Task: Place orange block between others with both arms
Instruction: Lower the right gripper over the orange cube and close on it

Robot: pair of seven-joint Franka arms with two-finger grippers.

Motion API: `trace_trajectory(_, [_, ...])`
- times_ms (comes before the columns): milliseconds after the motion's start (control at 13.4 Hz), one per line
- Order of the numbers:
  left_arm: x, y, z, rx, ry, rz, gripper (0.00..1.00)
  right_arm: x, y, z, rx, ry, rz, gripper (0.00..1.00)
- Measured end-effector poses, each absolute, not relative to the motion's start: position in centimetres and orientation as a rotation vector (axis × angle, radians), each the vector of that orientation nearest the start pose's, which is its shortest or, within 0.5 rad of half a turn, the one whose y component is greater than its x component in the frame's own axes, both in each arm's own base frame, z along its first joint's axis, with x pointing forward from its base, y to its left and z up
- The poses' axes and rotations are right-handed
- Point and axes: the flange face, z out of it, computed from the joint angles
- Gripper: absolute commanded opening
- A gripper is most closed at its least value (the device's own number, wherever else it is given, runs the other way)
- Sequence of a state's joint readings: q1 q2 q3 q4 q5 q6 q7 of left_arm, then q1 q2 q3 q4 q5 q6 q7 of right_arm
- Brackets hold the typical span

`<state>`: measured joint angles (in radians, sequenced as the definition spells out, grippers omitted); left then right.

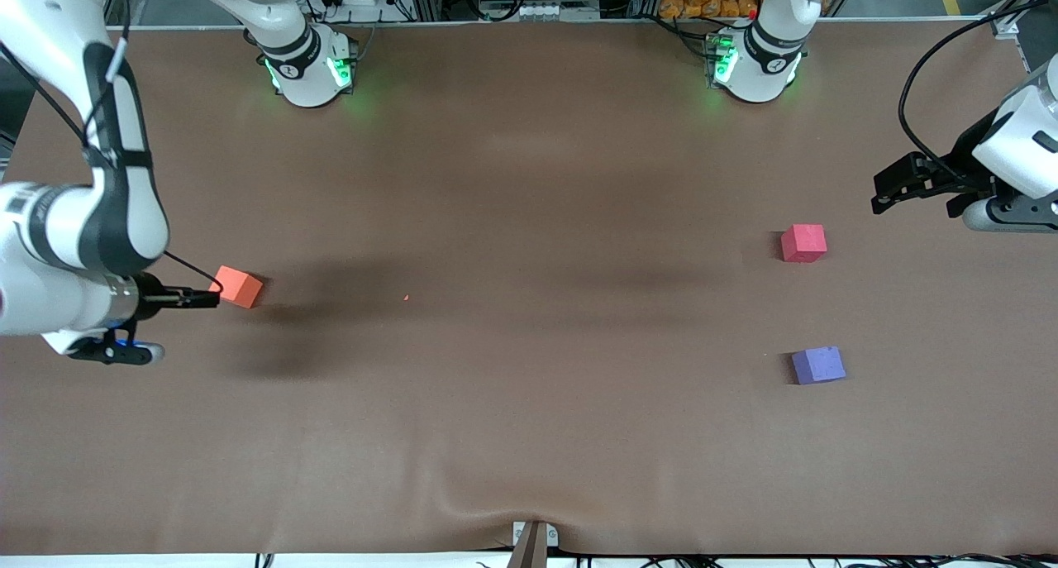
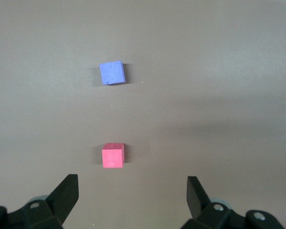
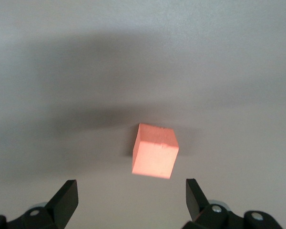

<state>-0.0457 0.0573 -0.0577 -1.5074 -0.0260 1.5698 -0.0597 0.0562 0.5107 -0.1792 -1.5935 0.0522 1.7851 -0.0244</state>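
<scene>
The orange block (image 1: 237,287) (image 3: 155,151) lies on the brown table toward the right arm's end. My right gripper (image 1: 202,298) (image 3: 132,193) is open well above the table, still short of the block, which is not between its fingertips. The two others lie toward the left arm's end: a red-pink cube (image 1: 803,243) (image 2: 113,155) and, nearer the front camera, a purple-blue cube (image 1: 818,365) (image 2: 112,73), with a gap between them. My left gripper (image 1: 888,196) (image 2: 132,193) hangs open and empty over the table beside the red-pink cube.
A tiny red speck (image 1: 406,298) lies on the cloth mid-table. A wrinkle and a clamp (image 1: 533,539) mark the table's front edge. A black cable (image 1: 926,80) loops over the table at the left arm's end.
</scene>
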Motion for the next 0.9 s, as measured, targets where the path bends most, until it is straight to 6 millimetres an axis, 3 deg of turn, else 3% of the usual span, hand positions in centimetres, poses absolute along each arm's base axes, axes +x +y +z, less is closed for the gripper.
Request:
trace_trajectory(150, [56.9,-6.1,62.2,-3.17,0.069,-0.004,1.0,64.7,-7.5,28.0,-3.109,0.214,0.537,1.0])
trace_trajectory(300, [56.9,-6.1,62.2,-3.17,0.069,-0.004,1.0,64.3,-9.7,25.6,-3.074,0.287,0.574,1.0])
trace_trajectory(524, [56.9,-6.1,62.2,-3.17,0.069,-0.004,1.0,63.6,-11.4,24.4,-3.035,0.345,0.61,1.0])
trace_trajectory(899, [56.9,-6.1,62.2,-3.17,0.069,-0.004,1.0,62.7,-10.6,21.8,-2.963,0.415,0.666,1.0])
